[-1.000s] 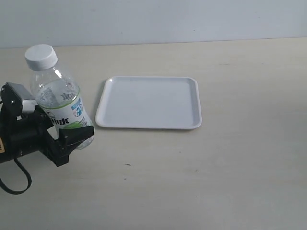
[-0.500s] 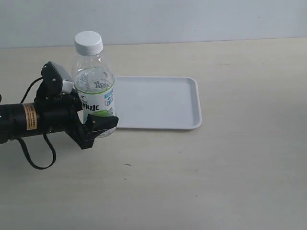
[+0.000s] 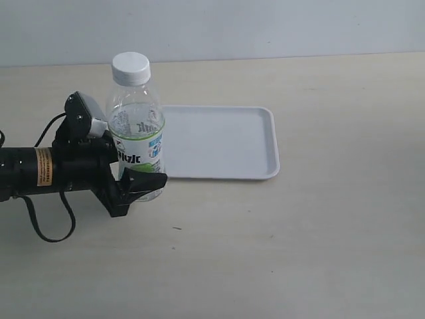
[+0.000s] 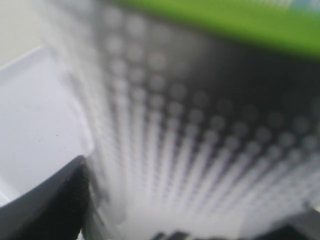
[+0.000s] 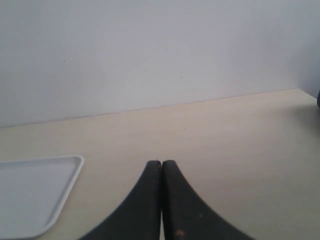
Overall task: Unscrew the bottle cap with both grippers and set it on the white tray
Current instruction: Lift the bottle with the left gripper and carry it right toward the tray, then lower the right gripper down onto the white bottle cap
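Two arms on this job, and only the left shows in the exterior view. It reaches in low and level from the left edge, black with an orange-and-white band and a loop of black cable sagging beneath. The left gripper [image 3: 139,176] is clamped across the lower body of the small clear plastic bottle [image 3: 136,136] with the white-and-green label. One dark finger [image 3: 145,181] wraps the near side, and the other is hidden behind the bottle. The bottle stands upright with its small round white plastic screw cap [image 3: 131,68] on the neck, right at the left rim of the flat, rounded-corner white plastic tray [image 3: 219,143]. Whether its base touches the pale table [image 3: 299,252], I can't tell. The left wrist view is nearly all blur: the bottle [image 4: 200,130] fills it, with a dark finger [image 4: 45,210] and a slice of tray [image 4: 35,115] past it. In the right wrist view, the right gripper [image 5: 161,172] hangs over the table with its two black fingers pressed tight together, nothing between them, and a tray corner [image 5: 35,197] in sight. Big change from a second ago: the bottle was tilted out by the left edge, its lower part just beside the tray. Half a second ago it was upright beside the tray, and now it has edged a touch farther toward it. The tray hasn't budged.
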`<state>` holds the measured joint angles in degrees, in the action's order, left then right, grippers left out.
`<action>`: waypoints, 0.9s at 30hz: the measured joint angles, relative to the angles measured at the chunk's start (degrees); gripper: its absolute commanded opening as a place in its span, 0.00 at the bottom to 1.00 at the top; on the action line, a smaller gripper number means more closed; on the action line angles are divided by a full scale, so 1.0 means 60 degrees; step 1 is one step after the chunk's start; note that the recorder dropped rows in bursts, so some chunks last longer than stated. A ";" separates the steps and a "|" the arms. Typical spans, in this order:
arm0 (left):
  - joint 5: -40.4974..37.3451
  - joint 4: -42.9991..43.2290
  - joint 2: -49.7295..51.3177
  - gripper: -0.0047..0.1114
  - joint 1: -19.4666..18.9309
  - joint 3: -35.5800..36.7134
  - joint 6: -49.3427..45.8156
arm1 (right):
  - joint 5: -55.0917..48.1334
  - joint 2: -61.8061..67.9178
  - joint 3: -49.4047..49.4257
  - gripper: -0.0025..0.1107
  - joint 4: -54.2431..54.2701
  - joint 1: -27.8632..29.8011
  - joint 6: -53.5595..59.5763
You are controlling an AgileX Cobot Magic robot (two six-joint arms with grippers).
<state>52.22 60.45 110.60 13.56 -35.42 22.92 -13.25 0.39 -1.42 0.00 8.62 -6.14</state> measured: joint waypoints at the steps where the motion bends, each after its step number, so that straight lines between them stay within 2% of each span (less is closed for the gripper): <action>1: 0.0000 0.0047 0.0000 0.04 0.0000 0.0000 0.0000 | 0.0204 0.0000 0.0000 0.02 0.0000 0.0000 0.0000; 8: -0.0059 0.0573 0.0000 0.04 0.0000 0.0000 0.0243 | 0.1725 0.0000 0.0000 0.02 0.0930 0.0000 -0.0293; 18: -0.0205 0.0992 0.0000 0.04 0.0000 0.0000 0.0460 | 0.3440 0.0000 0.0000 0.02 0.3536 0.0000 -0.0698; 23: -0.0205 0.1166 0.0000 0.04 0.0000 0.0000 0.0480 | 0.3353 0.0021 -0.0140 0.02 0.3719 0.0000 -0.0963; 27: -0.0205 0.1294 0.0000 0.04 0.0000 0.0000 0.0595 | 0.2892 0.0988 -0.1321 0.02 0.3679 0.0000 -0.0905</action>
<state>50.99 68.21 110.60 13.56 -35.42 26.49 4.10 6.31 -9.35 22.07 8.62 -11.56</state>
